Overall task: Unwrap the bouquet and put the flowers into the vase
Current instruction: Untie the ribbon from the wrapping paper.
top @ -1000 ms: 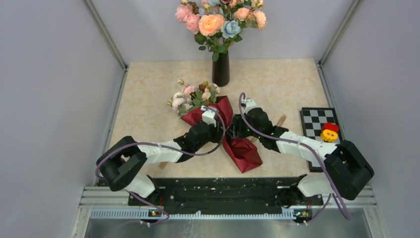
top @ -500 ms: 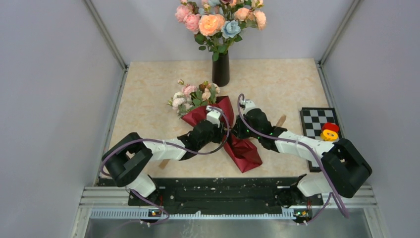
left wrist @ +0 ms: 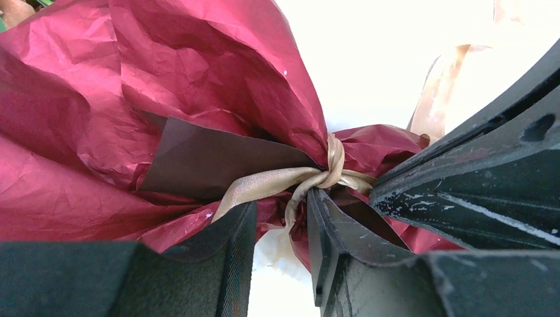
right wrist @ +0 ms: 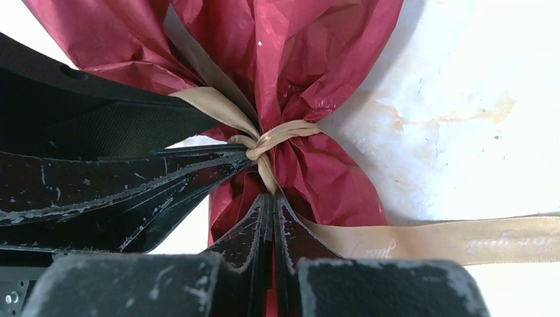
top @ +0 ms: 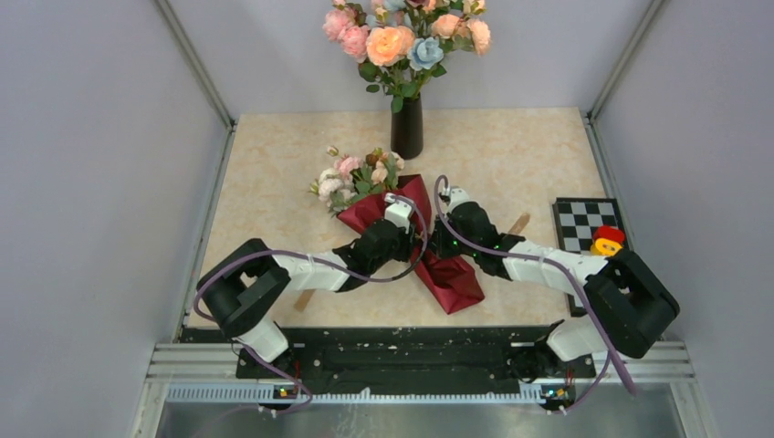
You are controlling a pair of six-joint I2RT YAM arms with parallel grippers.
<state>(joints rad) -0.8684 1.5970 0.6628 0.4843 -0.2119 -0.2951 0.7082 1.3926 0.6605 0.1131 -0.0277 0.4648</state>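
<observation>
Grey panel walls (top: 91, 182) are closing in a pale marbled surface (top: 274, 182) on three sides. The black vase (top: 407, 128) is standing at the far middle, already carrying big peach, pink and blue blooms (top: 392, 41). A checkerboard (top: 575, 224) is lying well to the right of the vase, toward the near edge.

The bouquet (top: 447, 269) is lying flat on the near side of the vase. Its small pale flowers (top: 351, 173) are pointing toward the vase's left, and its maroon paper is tapering away from it.

Both arms are meeting at the tan ribbon (right wrist: 462, 239) knot. The left gripper (left wrist: 280, 218) is standing partly spread and clamping nothing, with a ribbon tail hanging in the gap. The right gripper (right wrist: 271, 201) is pressing together, pinching a ribbon strand just below the knot.
</observation>
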